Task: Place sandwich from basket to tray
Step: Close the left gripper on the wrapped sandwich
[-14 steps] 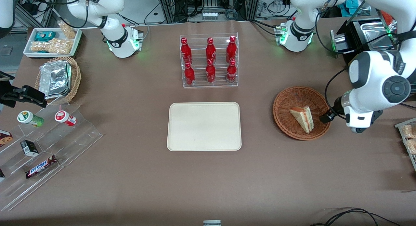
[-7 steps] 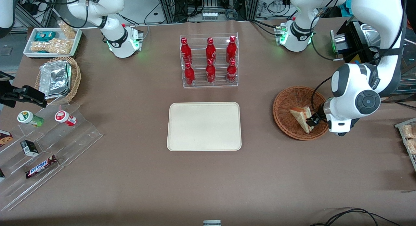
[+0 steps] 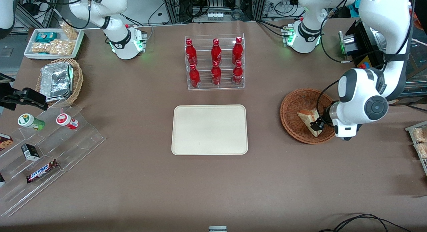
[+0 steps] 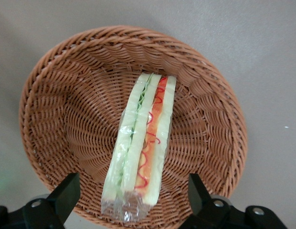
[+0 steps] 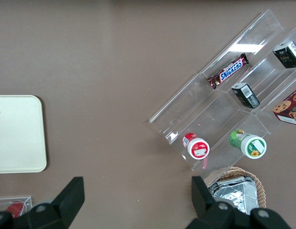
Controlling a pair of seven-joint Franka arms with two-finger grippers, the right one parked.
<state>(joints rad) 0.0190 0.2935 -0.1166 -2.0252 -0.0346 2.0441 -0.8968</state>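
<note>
The sandwich [image 3: 307, 117], a wrapped white-bread wedge with red and green filling, lies in the reddish-brown wicker basket [image 3: 291, 103] toward the working arm's end of the table. My left gripper [image 3: 317, 126] hangs just above the basket, over the sandwich's end nearer the front camera. In the left wrist view the sandwich [image 4: 142, 143] lies across the basket's floor [image 4: 52, 76], and the gripper [image 4: 131, 196] is open, one finger on each side of the sandwich's wrapped tip, not touching it. The cream tray [image 3: 210, 129] lies bare at the table's middle.
A clear rack of red bottles [image 3: 215, 62] stands farther from the camera than the tray. Toward the parked arm's end are a tan basket of foil packs [image 3: 60, 80], a white snack tray [image 3: 53, 42] and a clear stepped stand with snacks [image 3: 46, 152].
The left arm swung in from beside the basket and came over it. Its gripper went from the basket's outer rim to above the sandwich's nearer end. The sandwich has not moved.
</note>
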